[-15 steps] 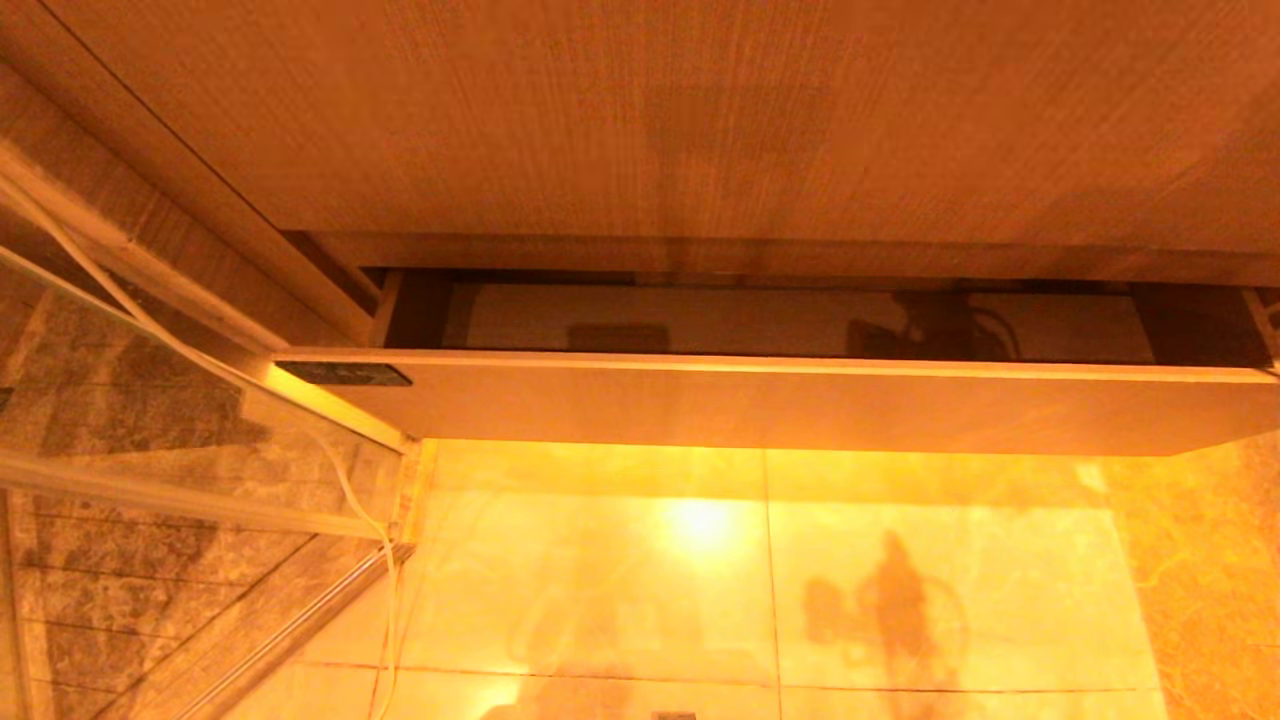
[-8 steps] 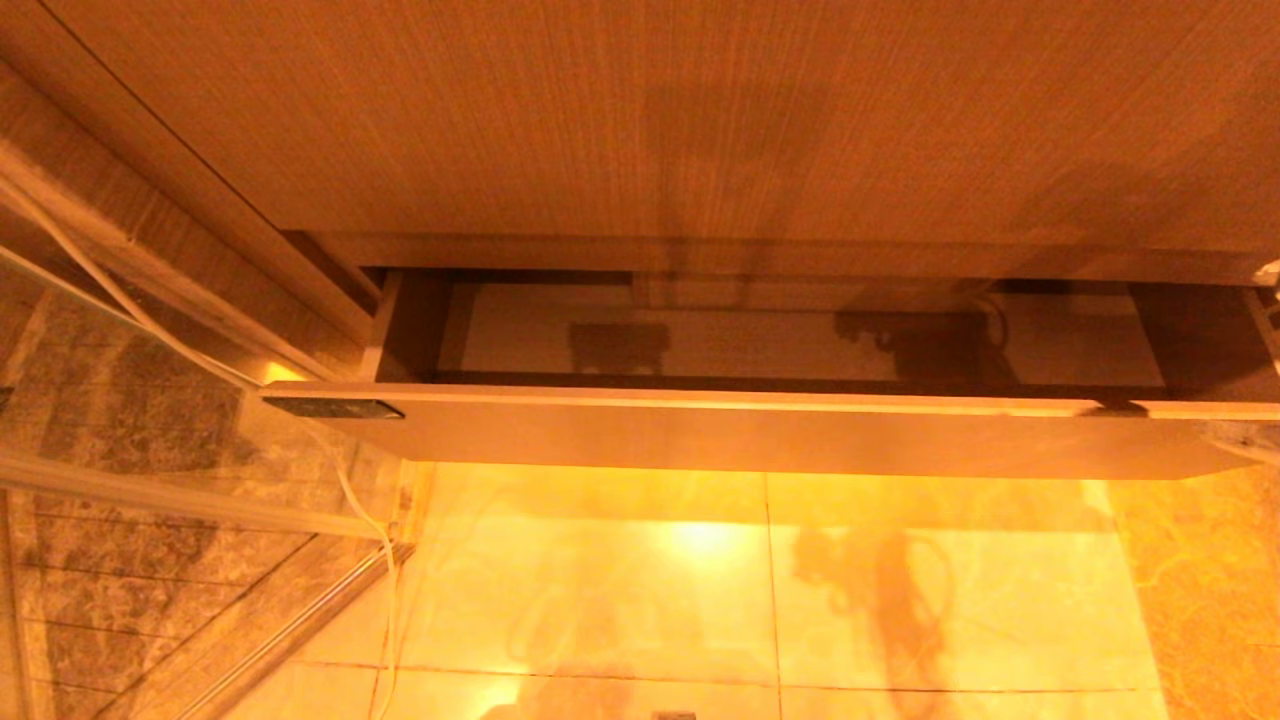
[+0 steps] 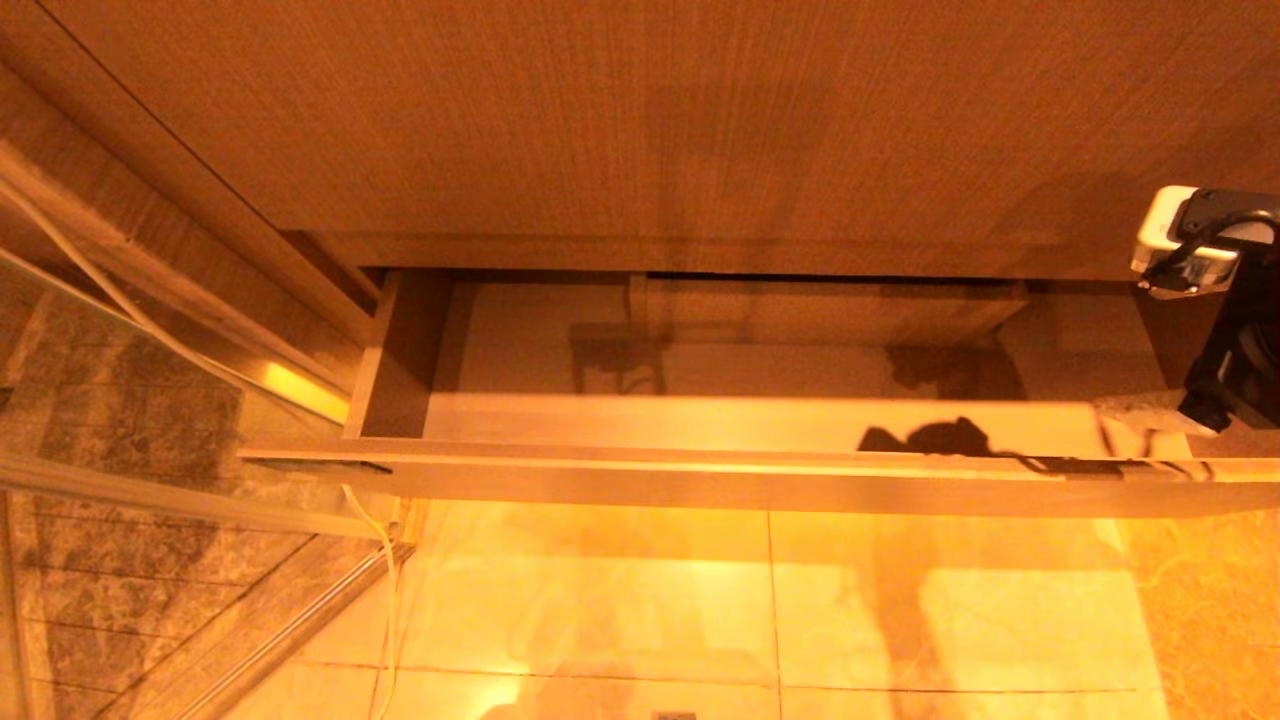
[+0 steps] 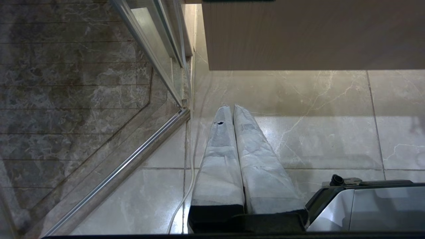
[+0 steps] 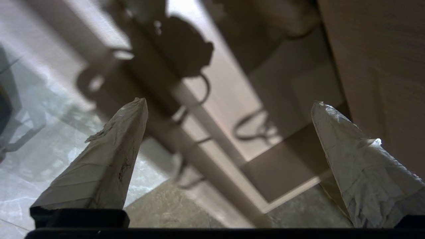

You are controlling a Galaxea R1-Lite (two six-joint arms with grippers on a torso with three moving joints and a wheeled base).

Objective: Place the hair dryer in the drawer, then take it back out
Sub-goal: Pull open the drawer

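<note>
The drawer (image 3: 700,487) stands pulled out under the wood countertop (image 3: 640,120). Its pale floor and the boxed cut-out (image 3: 820,310) at its back are in view, with nothing lying inside. The hair dryer is out of view. My right arm (image 3: 1225,330) hangs over the drawer's right end, one taped fingertip (image 3: 1140,410) just above the front rim. In the right wrist view my right gripper (image 5: 229,101) is wide open and empty over the drawer's front right corner (image 5: 272,205). My left gripper (image 4: 231,107) is shut and empty, parked low over the floor below the drawer front (image 4: 298,33).
A glass shower partition (image 3: 150,480) with a metal rail closes off the left, and a white cable (image 3: 372,515) runs down beside it. Glossy floor tiles (image 3: 900,610) lie below the drawer. Part of my base (image 4: 365,205) shows beside the left gripper.
The drawer has slid further out toward me, baring its floor and the boxed cut-out. My right arm has come into the head view at the right edge.
</note>
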